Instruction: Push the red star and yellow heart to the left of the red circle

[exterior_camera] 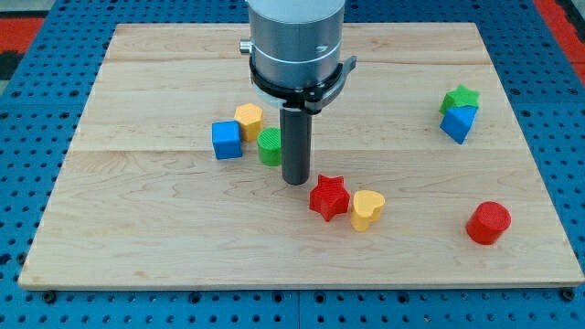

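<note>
The red star (pixel 328 197) lies a little below the board's middle, with the yellow heart (pixel 367 209) touching its right side. The red circle (pixel 488 223) stands apart at the lower right. My tip (pixel 295 180) rests on the board just up and left of the red star, very close to it, and right beside a green block (pixel 270 146).
A blue cube (pixel 227 140) and a yellow block (pixel 249 120) sit left of the rod, next to the green block. A green star (pixel 461 96) and a blue block (pixel 457 122) sit together at the upper right. The wooden board (pixel 137 228) lies on a blue pegboard.
</note>
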### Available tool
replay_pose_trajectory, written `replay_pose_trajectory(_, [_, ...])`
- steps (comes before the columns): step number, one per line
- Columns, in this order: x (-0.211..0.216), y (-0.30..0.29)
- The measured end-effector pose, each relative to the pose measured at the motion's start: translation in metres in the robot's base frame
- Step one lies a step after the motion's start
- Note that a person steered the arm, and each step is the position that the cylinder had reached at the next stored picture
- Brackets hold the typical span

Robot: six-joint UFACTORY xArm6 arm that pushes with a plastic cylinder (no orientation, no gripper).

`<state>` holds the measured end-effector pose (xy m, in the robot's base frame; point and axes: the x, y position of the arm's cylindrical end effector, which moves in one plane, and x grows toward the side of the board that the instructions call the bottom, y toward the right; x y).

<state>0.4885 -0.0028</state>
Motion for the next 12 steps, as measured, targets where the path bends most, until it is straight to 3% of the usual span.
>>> replay_pose_trajectory(2, [0.024, 0.019])
replay_pose_trajectory(6, [0.024, 0.147])
replay_pose_trajectory(12, [0.024, 0.151])
